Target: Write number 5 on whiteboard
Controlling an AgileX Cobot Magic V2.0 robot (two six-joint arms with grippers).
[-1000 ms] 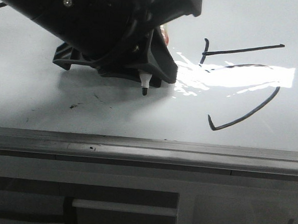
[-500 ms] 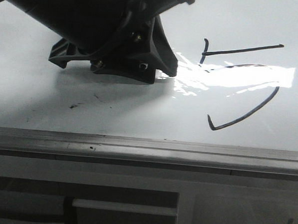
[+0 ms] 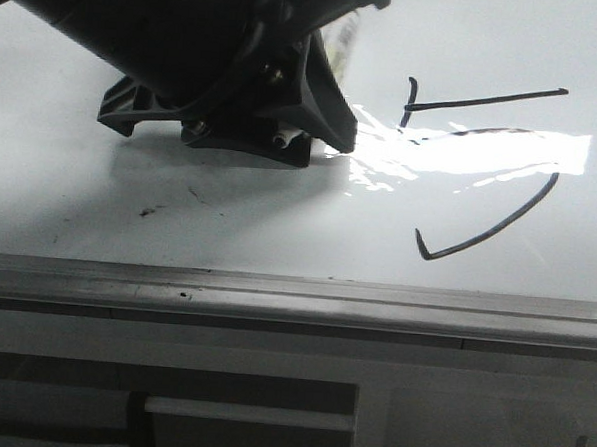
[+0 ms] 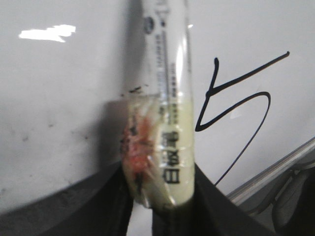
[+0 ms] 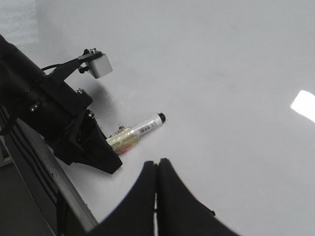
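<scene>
The number 5 is drawn in thin black line on the whiteboard, right of my left gripper. In the left wrist view the 5 lies just beside the marker. This is a white pen with a tape-wrapped front end, and the left gripper is shut on that end. The right wrist view shows the marker sticking out of the left gripper, low over the board. My right gripper is shut and empty above the whiteboard.
A grey metal edge rail runs along the board's near side, with the table frame below it. Bright glare crosses the 5. Faint black smudges lie on the board under the left gripper.
Two seconds ago the marker's black tip pointed down below the left gripper. The gripper has since shifted slightly up and left, and the tip no longer shows in the front view.
</scene>
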